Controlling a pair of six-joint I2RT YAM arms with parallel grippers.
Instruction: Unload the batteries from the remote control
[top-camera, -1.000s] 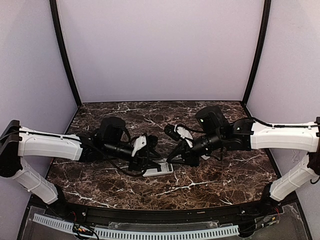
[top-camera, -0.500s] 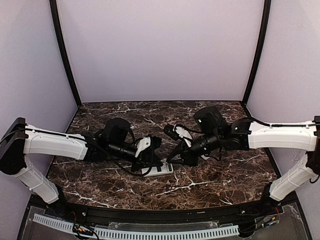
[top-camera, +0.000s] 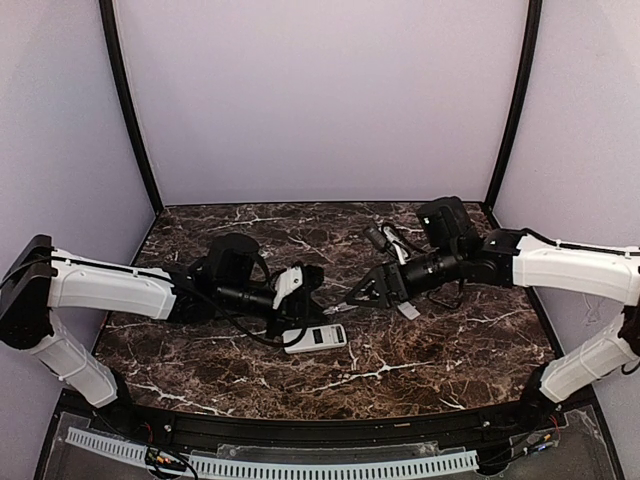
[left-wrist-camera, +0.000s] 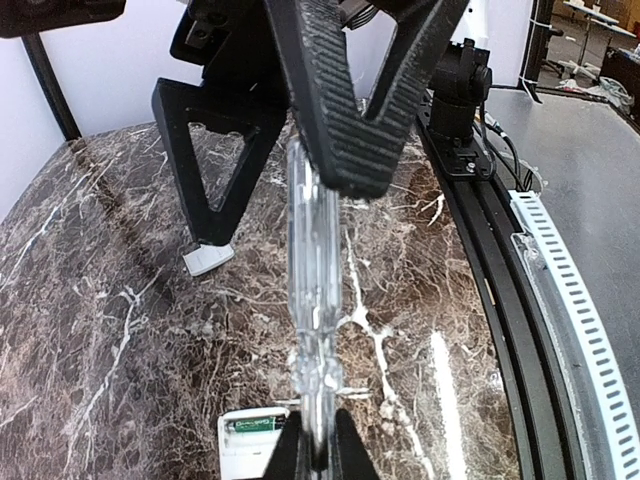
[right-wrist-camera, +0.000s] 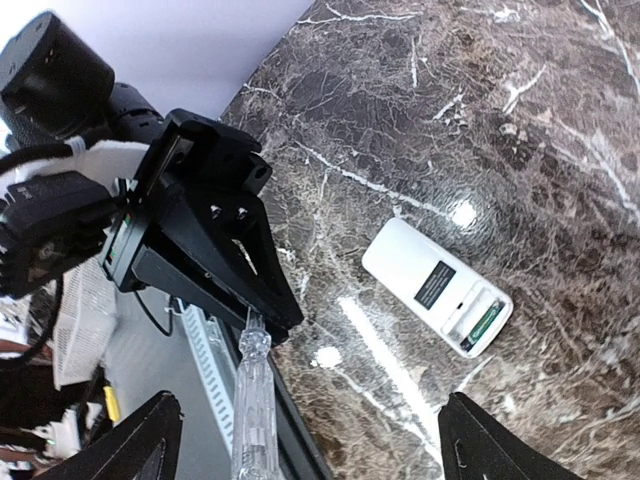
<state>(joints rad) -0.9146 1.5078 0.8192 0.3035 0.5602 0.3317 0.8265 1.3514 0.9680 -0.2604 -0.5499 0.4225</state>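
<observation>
The white remote control (top-camera: 316, 337) lies face down on the marble between the arms, its battery bay uncovered. One green-wrapped battery (right-wrist-camera: 483, 325) sits in the outer slot, and the slot beside it looks bare; the same battery (left-wrist-camera: 250, 424) shows in the left wrist view. My left gripper (top-camera: 312, 297) is shut on a clear plastic stick (left-wrist-camera: 312, 260) that points toward the right arm. My right gripper (top-camera: 362, 293) stands open around the stick's far end, its ribbed finger (left-wrist-camera: 340, 110) apart from the stick. The stick's far end is between its fingers.
A small flat white cover plate (top-camera: 408, 311) lies on the marble under the right arm, to the right of the remote, and it shows as the same plate (left-wrist-camera: 208, 259) in the left wrist view. The black front rail (left-wrist-camera: 500, 300) runs along the table's near edge.
The right gripper has opened and drawn back to the right, away from the left gripper. The left gripper has shut on the clear stick. The remote has not moved.
</observation>
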